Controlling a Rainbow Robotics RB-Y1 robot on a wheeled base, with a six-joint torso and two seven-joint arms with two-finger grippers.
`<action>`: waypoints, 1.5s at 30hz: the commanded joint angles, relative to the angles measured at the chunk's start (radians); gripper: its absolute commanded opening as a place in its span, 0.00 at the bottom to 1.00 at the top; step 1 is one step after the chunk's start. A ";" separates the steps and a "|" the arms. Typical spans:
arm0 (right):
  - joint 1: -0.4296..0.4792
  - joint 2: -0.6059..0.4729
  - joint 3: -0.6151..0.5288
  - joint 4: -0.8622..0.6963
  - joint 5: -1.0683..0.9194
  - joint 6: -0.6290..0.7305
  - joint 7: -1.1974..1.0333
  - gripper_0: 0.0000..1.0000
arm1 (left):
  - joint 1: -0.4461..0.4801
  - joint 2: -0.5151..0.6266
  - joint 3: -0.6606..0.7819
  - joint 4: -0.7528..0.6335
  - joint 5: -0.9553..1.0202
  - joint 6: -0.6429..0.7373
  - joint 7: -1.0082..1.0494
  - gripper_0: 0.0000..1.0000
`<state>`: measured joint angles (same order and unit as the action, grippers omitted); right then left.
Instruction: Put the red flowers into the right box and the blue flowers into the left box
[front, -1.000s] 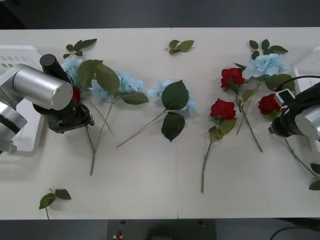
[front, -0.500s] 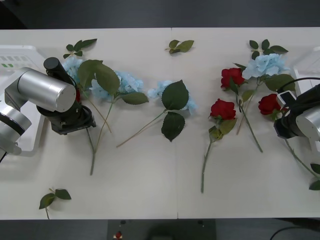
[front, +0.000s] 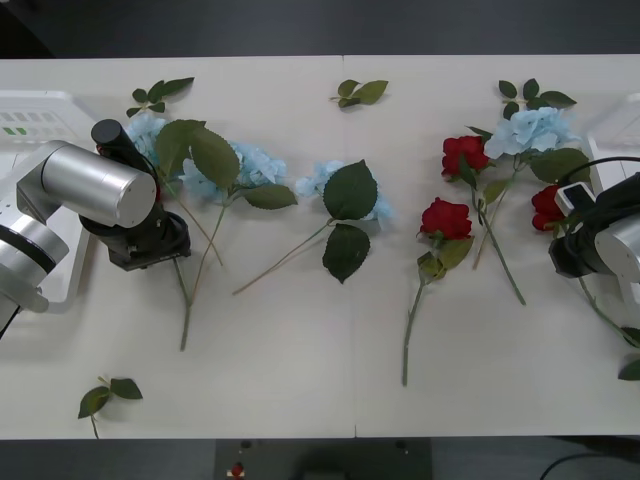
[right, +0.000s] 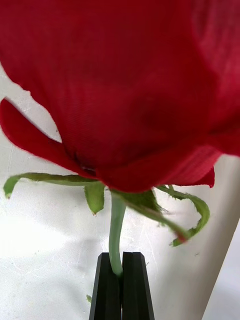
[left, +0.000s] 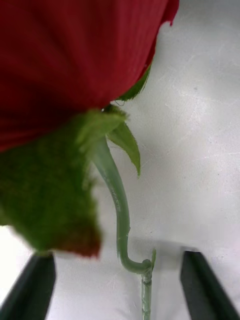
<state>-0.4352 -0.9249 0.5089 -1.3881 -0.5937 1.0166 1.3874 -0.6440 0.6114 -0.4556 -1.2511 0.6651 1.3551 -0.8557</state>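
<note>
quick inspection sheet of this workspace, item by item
surface: white table, seam down the middle
red flowers: two lie free right of centre; one held by the right tool; one under the left tool
blue flowers: three left of centre, one far right
boxes: left box and right box at the table's edges
clutter: loose leaf sprigs
left tool: open astride a rose stem
right tool: shut on a rose stem
cables: black cable on right arm
surroundings: dark floor
</note>
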 joint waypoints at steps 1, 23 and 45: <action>-0.034 0.017 -0.017 -0.006 -0.029 -0.006 0.028 0.00 | -0.025 -0.002 0.012 -0.005 -0.010 -0.007 -0.031 0.56; -0.286 -0.304 -0.170 0.024 -0.285 0.243 0.323 0.00 | -0.029 0.028 0.021 -0.073 -0.029 0.003 -0.040 0.00; -0.303 -0.137 -0.162 0.544 0.081 -0.147 0.423 0.00 | 0.050 0.045 0.469 -0.415 0.140 0.381 -0.462 0.00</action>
<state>-0.7225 -1.0679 0.3521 -0.8798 -0.5337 0.8980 1.8018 -0.5906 0.6573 -0.0319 -1.6320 0.7685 1.7040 -1.2437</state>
